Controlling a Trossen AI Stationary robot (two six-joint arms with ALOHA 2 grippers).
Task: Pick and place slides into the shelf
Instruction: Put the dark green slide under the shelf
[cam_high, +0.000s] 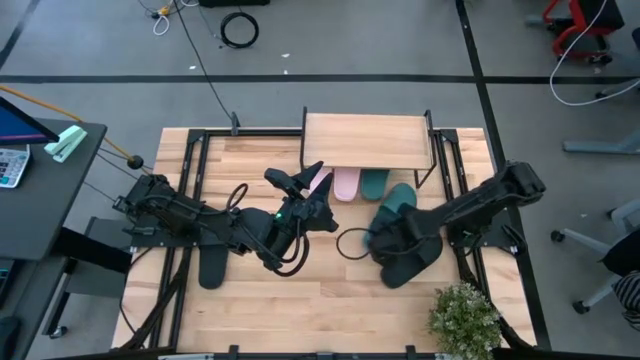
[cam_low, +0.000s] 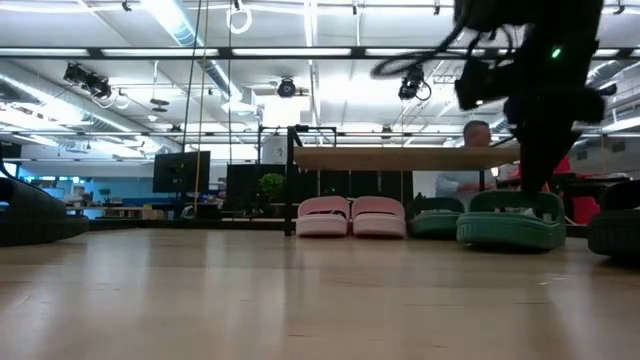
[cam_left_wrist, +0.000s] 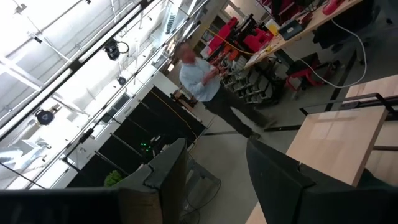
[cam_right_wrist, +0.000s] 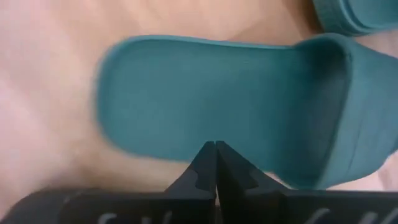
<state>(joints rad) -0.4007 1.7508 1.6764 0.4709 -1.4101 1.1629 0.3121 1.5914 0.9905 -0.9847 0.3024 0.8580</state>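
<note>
**Seating the second teal slide beside its mate**

On the tabletop (cam_high: 300, 320), the shelf (cam_high: 367, 140) already covers two pink slides (cam_low: 350, 216) and one teal slide (cam_low: 436, 222). The loose teal slide (cam_high: 397, 205) lies just in front of the shelf, toward its right end. The right claw (cam_right_wrist: 215, 163) hangs over it, tips pinched together and empty. It should be spread before descending, grip the strap, then slide in level. The left claw (cam_left_wrist: 214, 171), fingers apart, points level mid-table.

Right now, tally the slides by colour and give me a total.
Pink slides: 2
Teal slides: 2
Black slides: 2
Total: 6
</note>
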